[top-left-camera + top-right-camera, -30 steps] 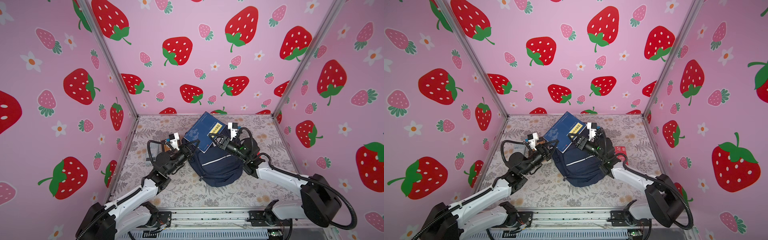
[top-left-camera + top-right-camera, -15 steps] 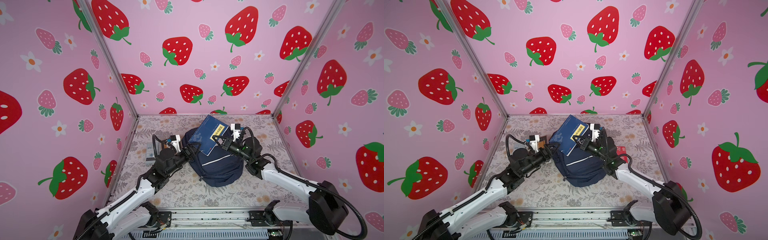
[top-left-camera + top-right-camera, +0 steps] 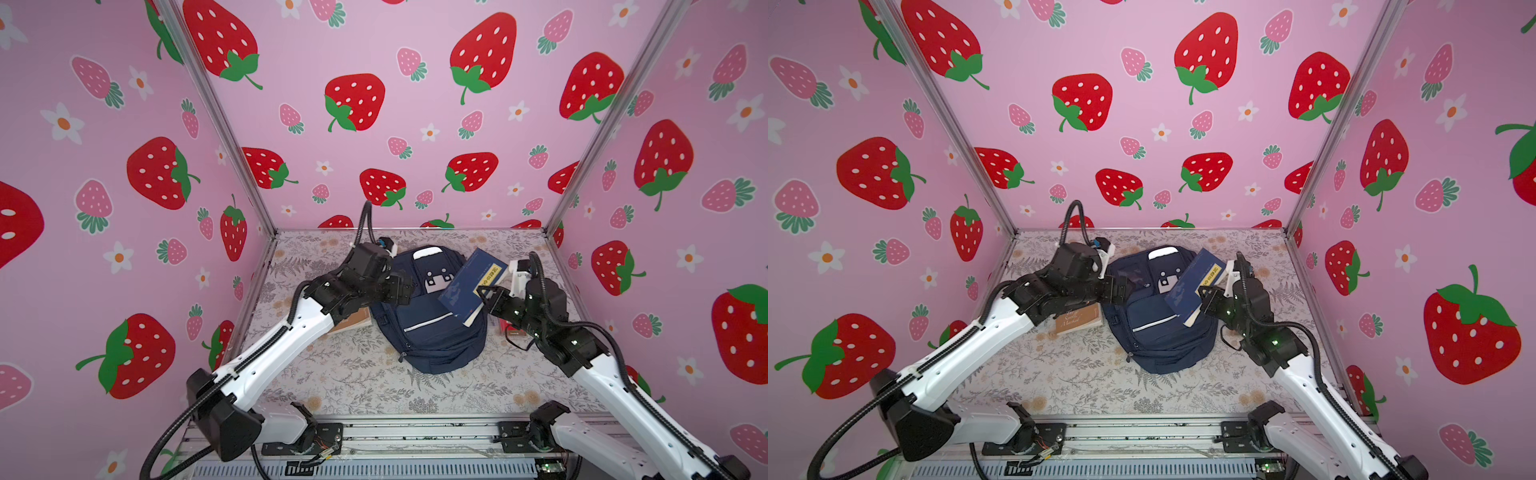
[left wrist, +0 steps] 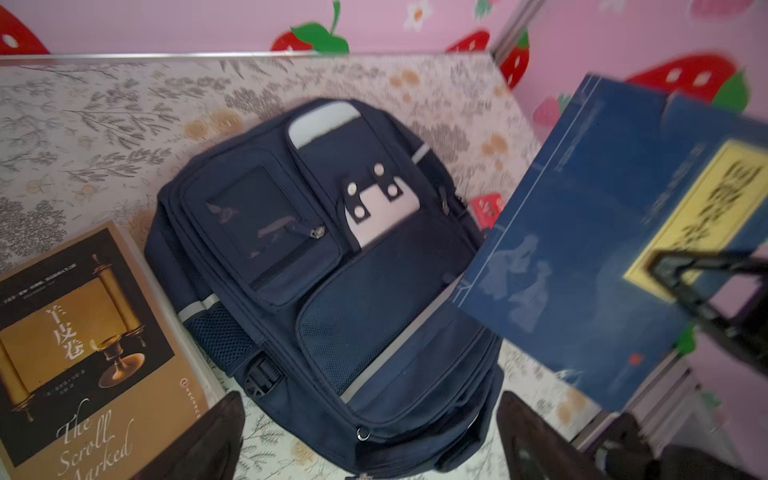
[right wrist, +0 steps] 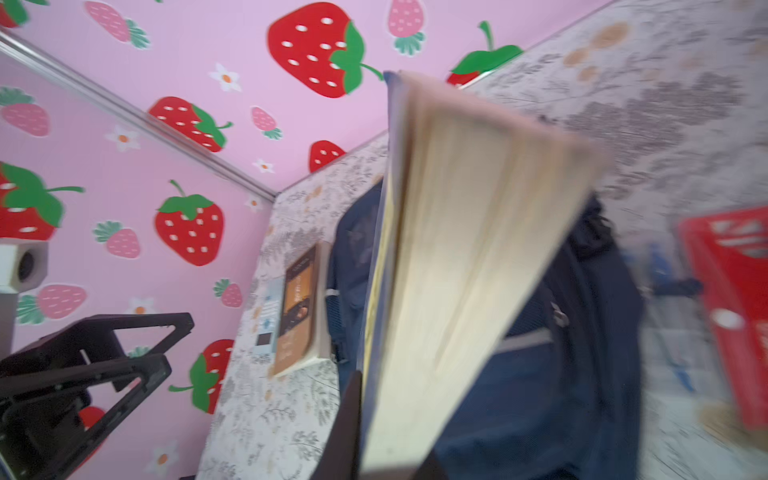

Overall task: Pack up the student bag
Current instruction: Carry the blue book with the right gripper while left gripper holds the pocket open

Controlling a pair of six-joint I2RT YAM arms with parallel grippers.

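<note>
Student bag [image 3: 428,332]: lies flat, front up, at the centre of both top views. Its white top patch points to the back wall.
Left fingers [image 4: 203,440]: released and spread wide, with nothing in them. In the left wrist view they frame the lower edge of the picture and the bag's near edge shows between them. In a top view they sit at the bag's upper left side.
Right fingers [image 5: 347,424]: clenched on the blue book [image 3: 471,286], gripping it by the edge nearest the arm, close to its yellow label.
Blue book vs bag: the book is tilted, to the right of centre in both top views. Its lower corner overlaps the bag's upper right part. I cannot tell whether it touches the fabric, as the right wrist view is blurred.
In the way: the book covers part of the bag's front on the right. The bag's pockets look zipped as far as I can see.
Brown book [image 3: 1077,320]: lies flat on the surface just left of the bag, partly under the left arm. It reads "The Scroll Marked".
Red item [image 4: 486,208]: lies on the surface at the bag's right side, mostly hidden; it may be a box or a packet.
Surface [image 3: 353,374]: pale covering with a grey and tan floral print.
Materials: the bag is navy woven fabric with mesh panels, silver stripes and a plastic buckle. The blue book is a thick softcover with cream page edges.
</note>
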